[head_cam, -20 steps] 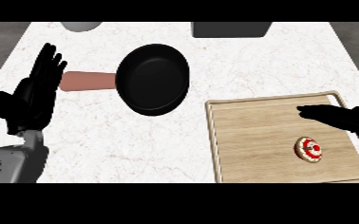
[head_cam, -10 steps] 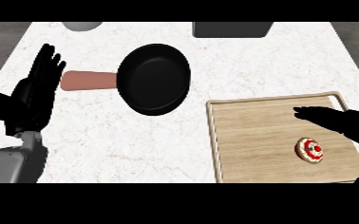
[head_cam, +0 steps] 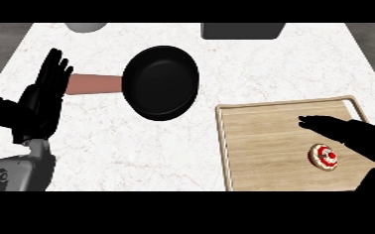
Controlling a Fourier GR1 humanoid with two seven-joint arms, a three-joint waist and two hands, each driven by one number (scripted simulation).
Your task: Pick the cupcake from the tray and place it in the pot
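Two hands show on my feed. My right hand (head_cam: 344, 134) comes in from the 3 o'clock edge and lies flat over the wooden tray (head_cam: 264, 144), fingers (head_cam: 311, 122) straight and pointing toward 9 o'clock, holding nothing. It sits just above the cupcake (head_cam: 324, 156), at about the cupcake's 12 o'clock, and I cannot tell whether the palm touches it or only hangs over it. My left hand (head_cam: 44, 99) rests at the 9 o'clock edge of the view, open, fingers straight and pointing up toward 12 o'clock, with nothing in it; its grey forearm (head_cam: 26, 171) enters from the 7 o'clock corner.

One cupcake: pale frosting with a red topping, lying on the tray's right part, toward 4 o'clock of the view. One tray: light wood with a raised rim and a handle slot on its right side, filling the lower right of the white marbled tabletop (head_cam: 147, 148). One pot (head_cam: 161, 82): black, round and shallow, with a reddish-brown handle (head_cam: 95, 84) sticking out toward 9 o'clock, sitting near the view's centre at roughly 10 o'clock from the tray, apart from it. The handle's end is close to my left hand's fingers. Two more grey objects sit at the far 12 o'clock edge of the tabletop: a rounded one (head_cam: 86, 27) at 11 o'clock and a dark boxy one (head_cam: 242, 30) at 1 o'clock, both cut off by the view.

No writing or brand marks can be read on anything.
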